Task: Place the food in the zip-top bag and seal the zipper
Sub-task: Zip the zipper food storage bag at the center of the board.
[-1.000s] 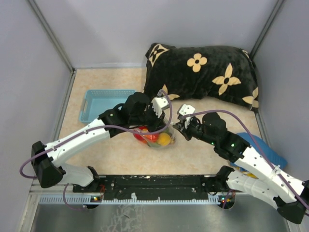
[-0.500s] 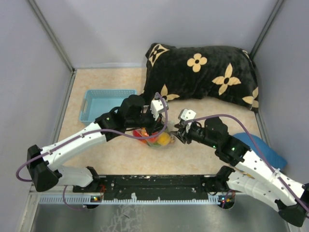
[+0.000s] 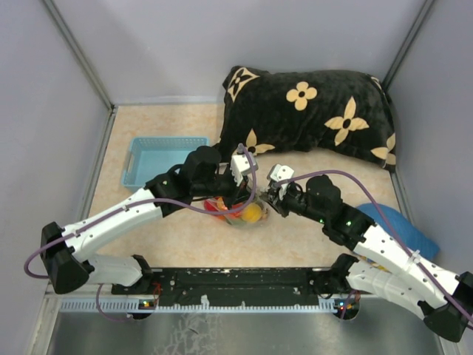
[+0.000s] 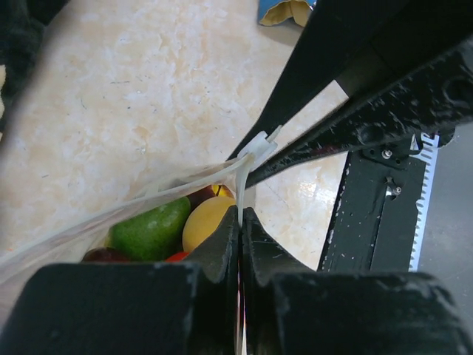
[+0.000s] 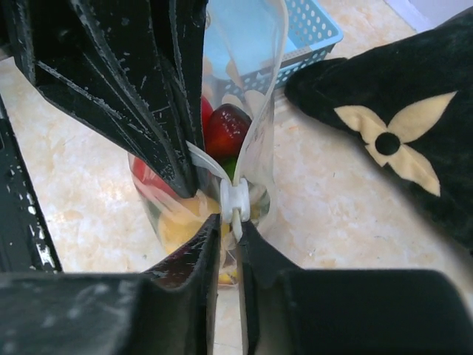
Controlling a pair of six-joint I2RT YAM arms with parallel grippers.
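Beige surface (image 3: 159, 126), near its middle: our left gripper (image 4: 241, 222) is closed on the mouth edge of the bag (image 3: 238, 216), food (image 3: 253, 213) inside. Our right gripper (image 5: 229, 235) straddles the zipper (image 4: 196, 176) at the white slider (image 5: 234, 198), grip unclear; we should pinch firmly and slide away, strip taut.
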